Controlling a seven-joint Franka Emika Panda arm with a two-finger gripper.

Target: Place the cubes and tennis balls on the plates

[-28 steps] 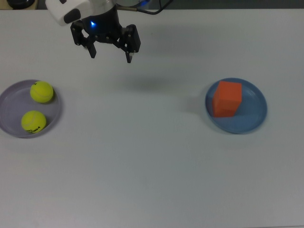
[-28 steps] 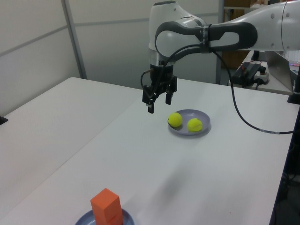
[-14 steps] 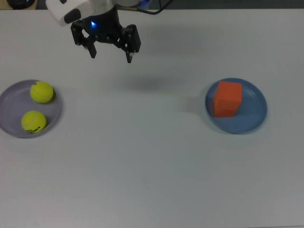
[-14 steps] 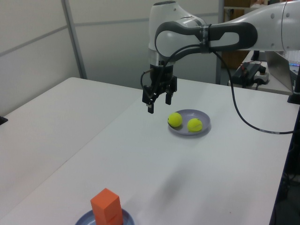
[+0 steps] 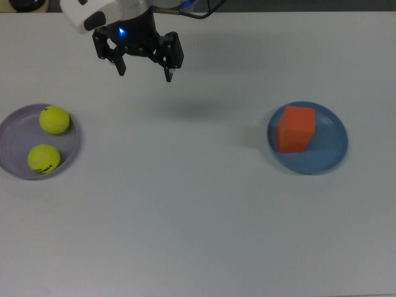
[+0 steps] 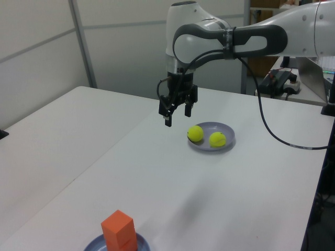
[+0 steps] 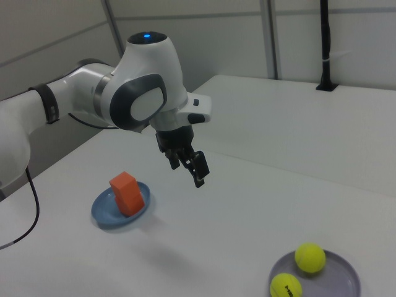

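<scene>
From my station I see the claw (image 5: pixel 144 70) hanging in the air above the white surface (image 5: pixel 198 210), with its two fingers (image 5: pixel 168 73) spread apart and nothing between them. In the top view it is near the upper edge, closer to the top view's left than to the top view's right, and a soft shadow lies on the surface under it. The lavender plate (image 5: pixel 15 162) sits at the top view's left side, and both tennis balls (image 5: pixel 54 120) lie inside it, one above the other in the top view, close to each other but I cannot tell if they touch. The blue plate (image 5: pixel 328 151) is at the top view's right side, well apart from the lavender one. On it stand the orange cubes (image 5: pixel 296 129): in the top view I see only one orange block, but in the left view (image 6: pixel 119 229) a faint line crosses the block, so it looks like one cube stacked on the other, upright on the plate. In the right view the claw (image 7: pixel 190 166) is between the two plates and high above both of them, touching nothing. The arm (image 6: pixel 230 39) reaches in from the left view's right side.
</scene>
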